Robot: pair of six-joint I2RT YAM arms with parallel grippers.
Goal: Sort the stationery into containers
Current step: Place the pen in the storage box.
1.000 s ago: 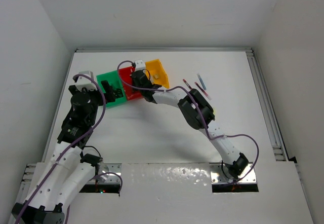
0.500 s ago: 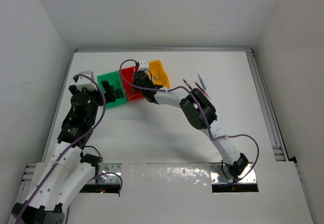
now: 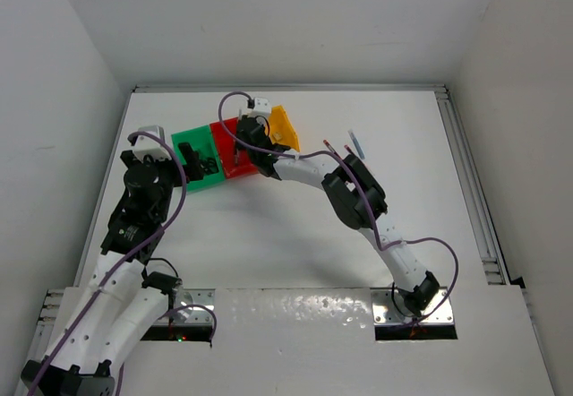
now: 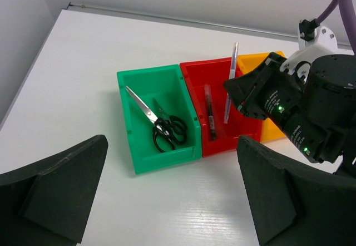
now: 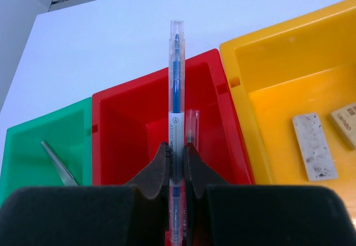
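My left fingers (image 3: 191, 159) hang wide apart left of the red bin (image 5: 119, 129), holding nothing. The green bin (image 4: 129, 118), joined to its left side, holds the scissors (image 4: 164, 126). The red bin already holds one dark pen (image 4: 209, 111). My right fingers (image 5: 176, 157) have just tightened and are now clamped on the blue pen (image 5: 175, 90), above the red bin, so I judge it ready to drop. The yellow bin (image 5: 278, 51), on the right side, holds two erasers (image 5: 314, 146). Well right of it, three pens (image 3: 331, 148) lie unsorted.
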